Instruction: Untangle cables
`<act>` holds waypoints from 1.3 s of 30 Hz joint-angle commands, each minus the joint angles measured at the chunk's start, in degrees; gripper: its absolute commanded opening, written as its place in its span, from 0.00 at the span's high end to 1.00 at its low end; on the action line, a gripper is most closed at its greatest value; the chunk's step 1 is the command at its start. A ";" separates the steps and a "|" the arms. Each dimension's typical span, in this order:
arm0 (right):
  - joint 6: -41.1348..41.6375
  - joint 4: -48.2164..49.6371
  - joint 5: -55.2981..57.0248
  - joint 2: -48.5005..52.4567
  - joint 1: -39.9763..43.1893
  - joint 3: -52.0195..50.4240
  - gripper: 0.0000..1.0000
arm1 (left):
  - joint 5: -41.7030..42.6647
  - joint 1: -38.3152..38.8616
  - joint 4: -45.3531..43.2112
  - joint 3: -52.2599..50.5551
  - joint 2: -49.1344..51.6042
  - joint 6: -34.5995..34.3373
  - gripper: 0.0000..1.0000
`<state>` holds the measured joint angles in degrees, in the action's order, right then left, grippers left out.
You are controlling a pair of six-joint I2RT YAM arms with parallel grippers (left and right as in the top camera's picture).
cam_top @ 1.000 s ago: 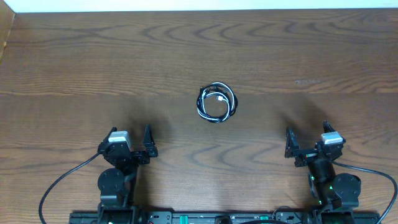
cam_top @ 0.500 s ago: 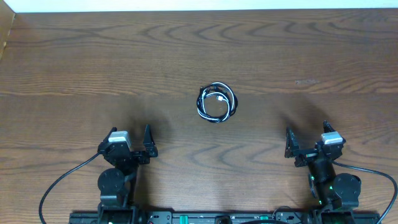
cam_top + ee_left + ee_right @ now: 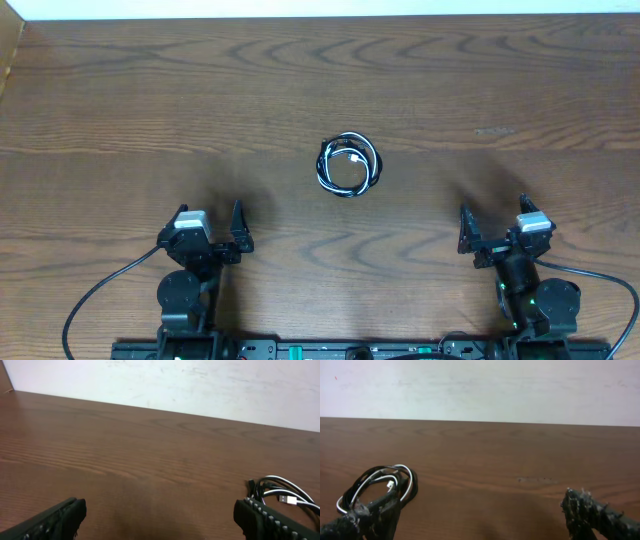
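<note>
The white and black cables (image 3: 349, 164) lie coiled together in one small ring on the wooden table (image 3: 320, 90), near its middle. The coil also shows at the right edge of the left wrist view (image 3: 282, 492) and at the left of the right wrist view (image 3: 377, 486). My left gripper (image 3: 212, 222) is open and empty near the front edge, well to the left of and nearer than the coil. My right gripper (image 3: 493, 222) is open and empty near the front edge, to the right of the coil. Both sets of fingers show in the wrist views (image 3: 160, 520) (image 3: 480, 517).
Thin black wires (image 3: 100, 295) run from the arms' wrists out to the sides. A pale wall (image 3: 480, 385) stands behind the table's far edge. A wooden edge (image 3: 10, 50) shows at the far left.
</note>
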<state>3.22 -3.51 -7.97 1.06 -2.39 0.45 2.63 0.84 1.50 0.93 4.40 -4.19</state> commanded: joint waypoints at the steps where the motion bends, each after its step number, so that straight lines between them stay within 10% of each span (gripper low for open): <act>1: -0.76 -0.17 1.27 0.07 -0.33 -0.13 0.01 | -1.18 -0.28 2.56 -0.66 -0.04 0.94 0.00; 23: 3.58 -6.82 -1.05 1.40 -0.33 5.11 0.01 | 10.14 -0.28 -3.17 3.52 4.66 1.09 0.00; 39: -0.79 -21.81 -7.06 40.19 -0.26 38.18 0.01 | 11.91 1.20 34.40 51.93 47.84 9.35 0.00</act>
<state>3.79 -24.10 -11.62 34.33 -2.39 32.60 13.72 1.04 29.19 43.38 45.12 2.50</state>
